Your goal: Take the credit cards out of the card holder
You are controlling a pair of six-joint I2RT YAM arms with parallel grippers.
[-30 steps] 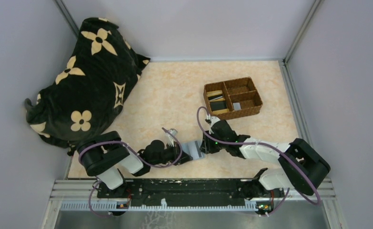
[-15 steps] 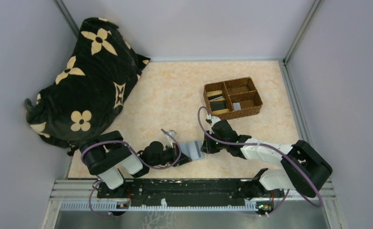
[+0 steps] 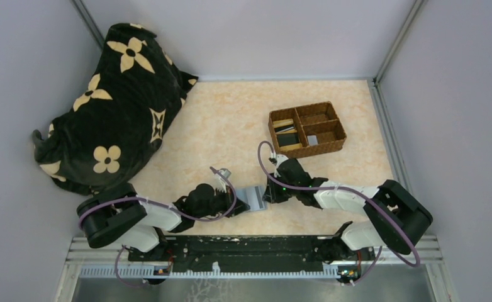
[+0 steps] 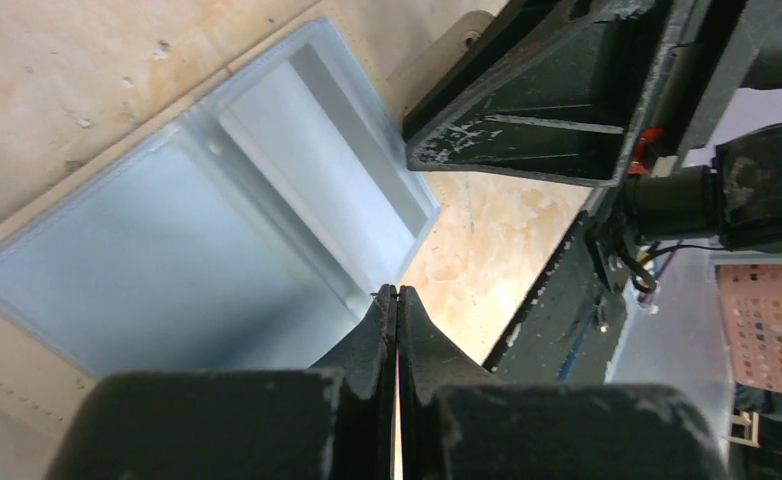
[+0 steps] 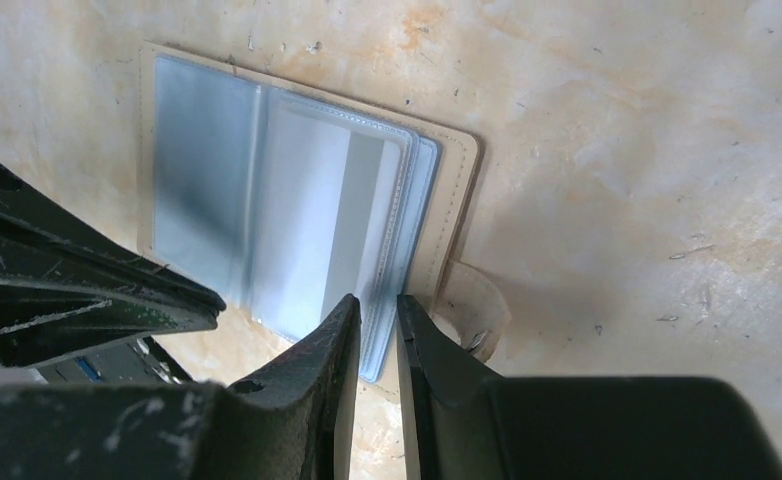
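Observation:
The card holder (image 3: 254, 197) lies open on the table between the two arms, pale blue-grey inner faces (image 4: 197, 240) up and cream edge with snap tab (image 5: 472, 305) toward the right arm. A pale credit card (image 5: 312, 230) with a grey stripe sits inside the clear sleeves. My left gripper (image 4: 398, 292) is shut, its tips at the holder's near edge; nothing shows between them. My right gripper (image 5: 377, 300) stands over the sleeves' free edge with its jaws a narrow gap apart, and the sleeve edge shows in that gap.
A brown woven compartment tray (image 3: 314, 151) holding several cards stands behind the right arm. A black bag with cream flowers (image 3: 111, 107) fills the back left. Grey walls enclose the table.
The left gripper has closed and its arm's elbow has swung left. The right jaws have narrowed. The card holder has shifted slightly left and away.

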